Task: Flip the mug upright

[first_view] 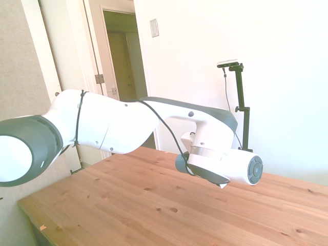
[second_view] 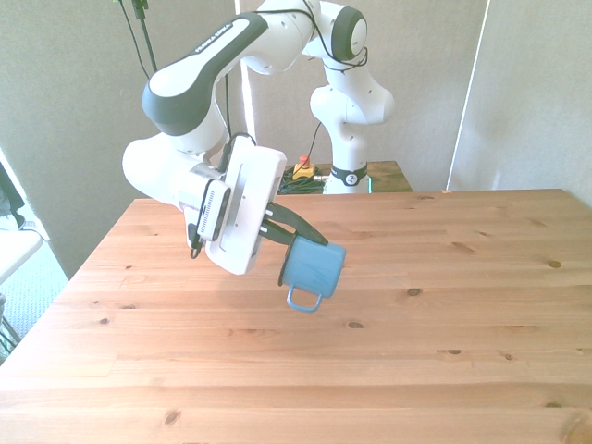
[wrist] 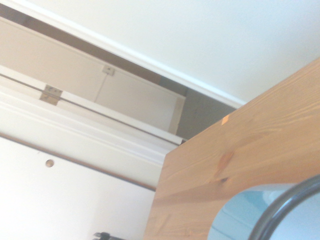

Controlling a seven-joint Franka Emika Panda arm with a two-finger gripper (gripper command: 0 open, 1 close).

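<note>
side view: the white arm [first_view: 128, 123] reaches in from the left, stretched level above the wooden table [first_view: 154, 205], its wrist turned so the round dark-capped end faces right. the gripper and part of the mug are hidden behind the wrist housing here. an open doorway [first_view: 123, 56] stands in the far wall behind the arm.

front view: the gripper [second_view: 298, 231] is tipped over sideways, its dark fingers [second_view: 291, 221] pointing toward the front view's right and clenched on the mug [second_view: 312, 267] at its rim end. the mug is light blue and hangs in the air above the table [second_view: 444, 305], clear of the boards, left of the table's middle. it is tilted, its loop handle [second_view: 302, 299] at the lowest side, toward the near edge. the flat white camera plate on the wrist faces the front view's right.

wrist view: a curved part of the mug [wrist: 240, 215], pale blue with a thin dark rim, fills one corner, out of focus. beyond it lie the table's [wrist: 240, 150] boards and corner, then a white door with a hinge [wrist: 50, 93].
</note>
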